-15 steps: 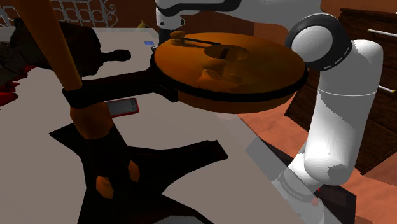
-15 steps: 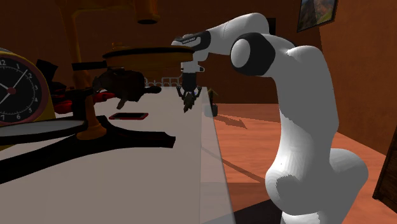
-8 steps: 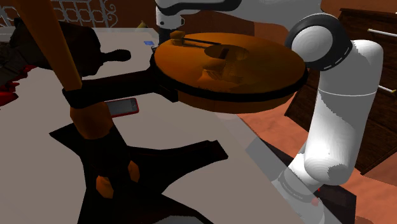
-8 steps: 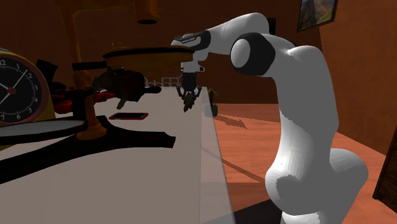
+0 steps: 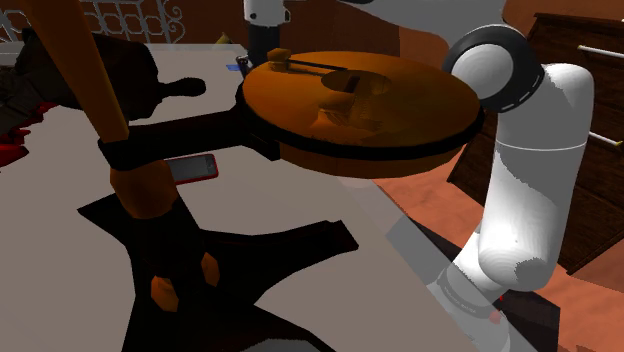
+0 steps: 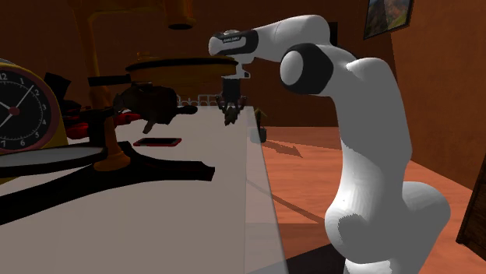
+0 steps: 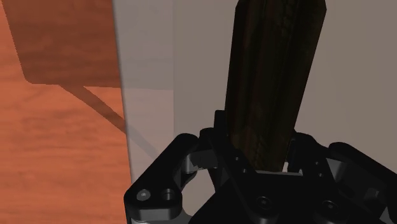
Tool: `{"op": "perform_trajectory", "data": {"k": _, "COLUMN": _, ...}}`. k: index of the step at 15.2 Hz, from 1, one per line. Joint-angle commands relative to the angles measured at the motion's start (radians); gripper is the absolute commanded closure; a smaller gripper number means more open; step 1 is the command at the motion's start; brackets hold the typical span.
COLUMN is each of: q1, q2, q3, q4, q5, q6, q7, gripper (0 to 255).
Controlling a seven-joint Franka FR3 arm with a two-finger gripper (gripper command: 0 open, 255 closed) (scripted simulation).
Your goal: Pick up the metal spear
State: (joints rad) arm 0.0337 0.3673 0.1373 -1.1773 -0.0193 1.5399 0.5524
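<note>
fingers (image 7: 221, 147) clamped on the dark brown spear (image 7: 273, 76), shaft running straight out from between them | wrist view: spear over grey counter (image 7: 356, 95), near its edge | second exterior view: white arm (image 6: 354, 109) reaching over that edge

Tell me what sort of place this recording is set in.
Probably a furnished room in a house: a framed picture on the reddish-brown wall, a dark wooden chest of drawers, and a black-faced round clock with a yellow rim.
</note>
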Motion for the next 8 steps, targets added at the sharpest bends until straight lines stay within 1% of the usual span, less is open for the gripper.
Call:
{"op": "perform_trajectory", "data": {"k": 1, "q1": 0.002, "q2": 0.014, "q3": 0.000, "q4": 0.049, "q5": -0.002, "q6": -0.034, "q7": 0.000, "gripper": 255}}
{"op": "perform_trajectory", "data": {"k": 6, "q1": 0.010, "q2": 0.060, "q3": 0.000, "q4": 0.190, "q5": -0.008, "q6": -0.130, "q7": 0.003, "gripper": 255}}
{"op": "perform_trajectory", "data": {"k": 8, "q1": 0.011, "q2": 0.062, "q3": 0.000, "q4": 0.195, "q5": -0.008, "q6": -0.133, "q7": 0.003, "gripper": 255}}
